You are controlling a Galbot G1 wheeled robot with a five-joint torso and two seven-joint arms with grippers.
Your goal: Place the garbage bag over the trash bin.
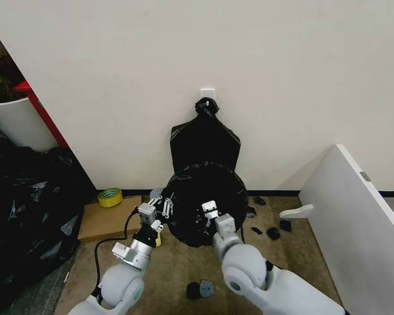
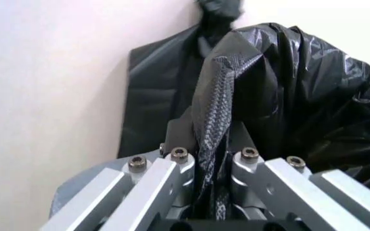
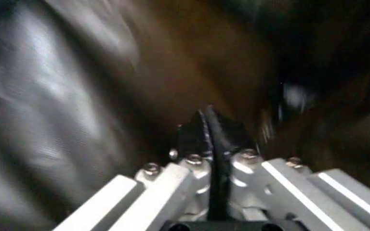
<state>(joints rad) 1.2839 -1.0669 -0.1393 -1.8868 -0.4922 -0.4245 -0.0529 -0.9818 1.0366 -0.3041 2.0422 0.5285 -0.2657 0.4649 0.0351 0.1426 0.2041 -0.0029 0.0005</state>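
Note that the glossy black plastic garbage bag (image 1: 207,203) covers the round bin on the brown floor (image 1: 177,269) against the white wall (image 1: 184,59). Your left gripper (image 2: 212,144) pinches a bag fold at its left edge; your right gripper (image 3: 209,132) fingers press together, empty, inside.

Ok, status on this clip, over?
Left claw shut on garbage bag. Right claw shut, empty, inside it. Bin covered. Nothing blocking.
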